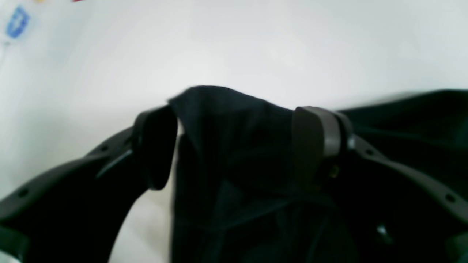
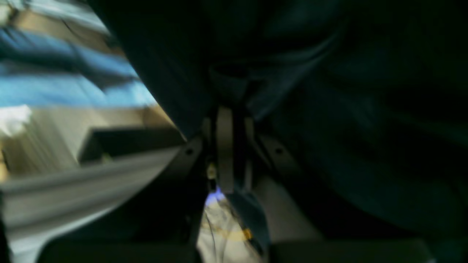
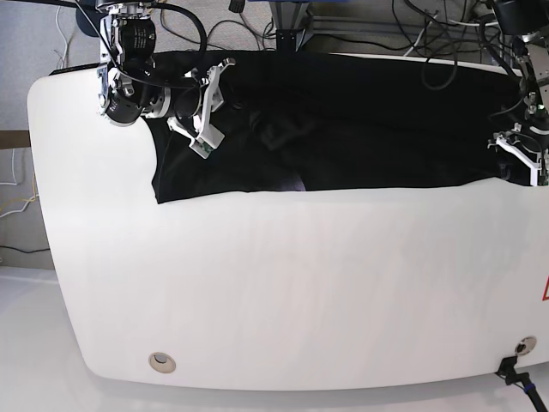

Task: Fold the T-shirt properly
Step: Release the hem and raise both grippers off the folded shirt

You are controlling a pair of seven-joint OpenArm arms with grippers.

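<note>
The black T-shirt point(image 3: 343, 120) lies spread across the far half of the white table point(image 3: 274, 283), plain side up. No print shows. My right gripper point(image 3: 219, 99) is over its left part. In the right wrist view its fingers point(image 2: 223, 146) stand close together, pinching a fold of the black cloth point(image 2: 329, 109). My left gripper point(image 3: 515, 159) is at the shirt's right edge. In the left wrist view it point(image 1: 236, 146) is open, its fingers point(image 1: 314, 142) wide apart with a raised corner of the cloth point(image 1: 234, 120) between them.
Cables point(image 3: 429, 34) run behind the table's far edge. A round hole point(image 3: 161, 362) sits near the front left corner. A red mark point(image 3: 545, 290) is at the right edge. A blue sticker point(image 1: 16, 23) shows on the table in the left wrist view.
</note>
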